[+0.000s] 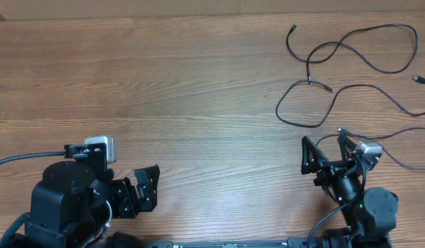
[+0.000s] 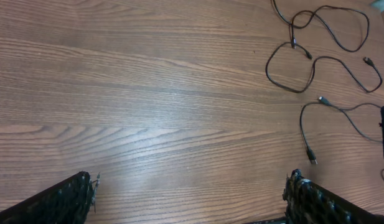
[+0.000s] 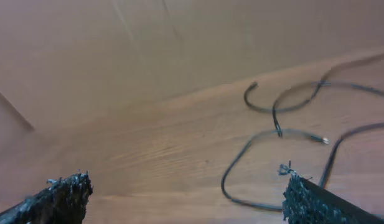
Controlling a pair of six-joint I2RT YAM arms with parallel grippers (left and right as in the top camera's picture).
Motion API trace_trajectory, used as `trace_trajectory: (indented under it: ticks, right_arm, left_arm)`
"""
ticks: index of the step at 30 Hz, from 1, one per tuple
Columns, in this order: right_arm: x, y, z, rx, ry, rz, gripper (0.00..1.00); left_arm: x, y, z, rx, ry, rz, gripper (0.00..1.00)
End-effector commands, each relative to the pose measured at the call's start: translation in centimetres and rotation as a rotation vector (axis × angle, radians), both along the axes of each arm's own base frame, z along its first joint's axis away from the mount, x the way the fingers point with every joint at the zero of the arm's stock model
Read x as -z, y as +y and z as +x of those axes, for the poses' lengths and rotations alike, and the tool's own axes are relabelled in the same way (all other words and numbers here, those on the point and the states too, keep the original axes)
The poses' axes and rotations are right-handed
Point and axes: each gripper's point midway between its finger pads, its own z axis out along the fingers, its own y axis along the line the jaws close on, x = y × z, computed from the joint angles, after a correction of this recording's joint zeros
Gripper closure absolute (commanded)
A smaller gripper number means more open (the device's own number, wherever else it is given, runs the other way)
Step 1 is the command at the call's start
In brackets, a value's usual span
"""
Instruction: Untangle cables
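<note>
The cables (image 1: pixel 309 77) are lying on the table (image 1: pixel 164 83), spreading in loose loops over its far right part. The right gripper (image 1: pixel 327 148) is sitting at the near right, just before them, with one plug end lying just beyond its fingertips. The left gripper (image 1: pixel 149 186) is sitting at the near left, well apart from the cables. In the left wrist view the cables (image 2: pixel 293 42) are lying ahead to the right; in the right wrist view they (image 3: pixel 278 127) are lying ahead, right of centre.
</note>
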Motion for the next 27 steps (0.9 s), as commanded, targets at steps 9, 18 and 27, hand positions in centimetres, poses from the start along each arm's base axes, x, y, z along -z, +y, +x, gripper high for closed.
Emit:
trace_trajectory:
  ticks: [9,18,27]
  right_arm:
    - [1.2,0.0,0.4,0.007,-0.168,-0.001,0.0]
    - [0.6,-1.7,0.7,0.103,-0.198,-0.003,0.0]
    - [0.3,-1.7,0.9,0.105,-0.279,-0.036,0.0]
  left_arm:
    - [0.0,0.1,0.1,0.003,-0.007,0.014,0.01]
    - [0.0,0.1,0.1,0.003,-0.007,0.014,0.0]
    - [0.0,0.1,0.1,0.003,-0.007,0.014,0.0]
